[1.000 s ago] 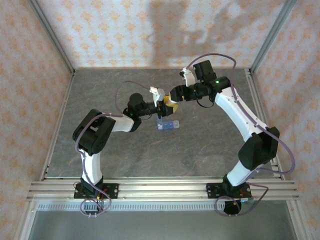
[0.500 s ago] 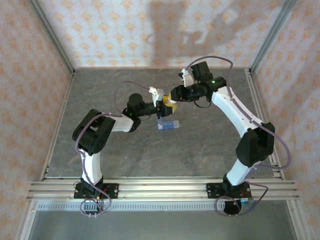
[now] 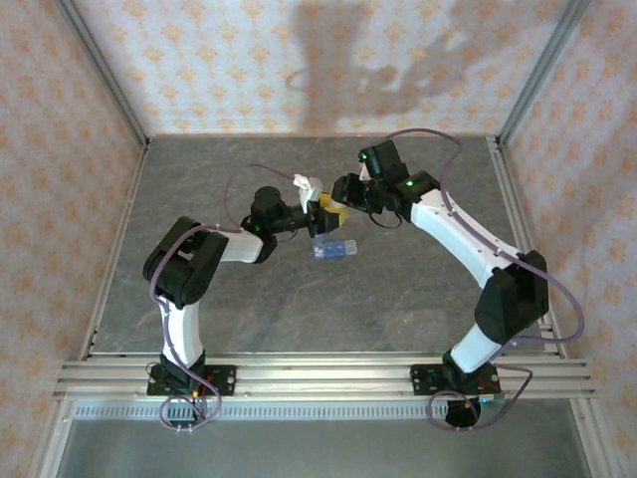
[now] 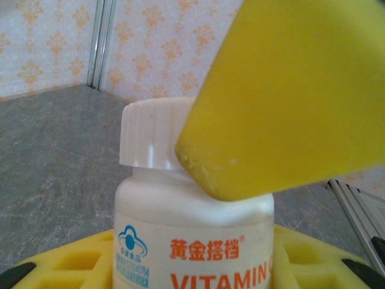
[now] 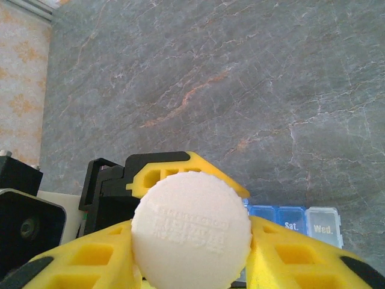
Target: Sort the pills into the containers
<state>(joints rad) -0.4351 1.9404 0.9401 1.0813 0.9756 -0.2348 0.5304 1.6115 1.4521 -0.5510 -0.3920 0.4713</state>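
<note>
A blurred yellow finger (image 4: pixel 289 96) hides part of the cap (image 4: pixel 150 135) on the bottle (image 4: pixel 192 223); the cap covers one end of the containers (image 5: pixel 301 218).

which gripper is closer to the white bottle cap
Right. The right gripper clamps the cap; the left gripper holds the vitamin bottle lower down, by its body.

Lie flat on the worktop (image 3: pixel 219 299) just beneath the left tool (image 3: pixel 319 211): translucent blue containers (image 3: pixel 334 249), one short strip, day-marked lids.
</note>
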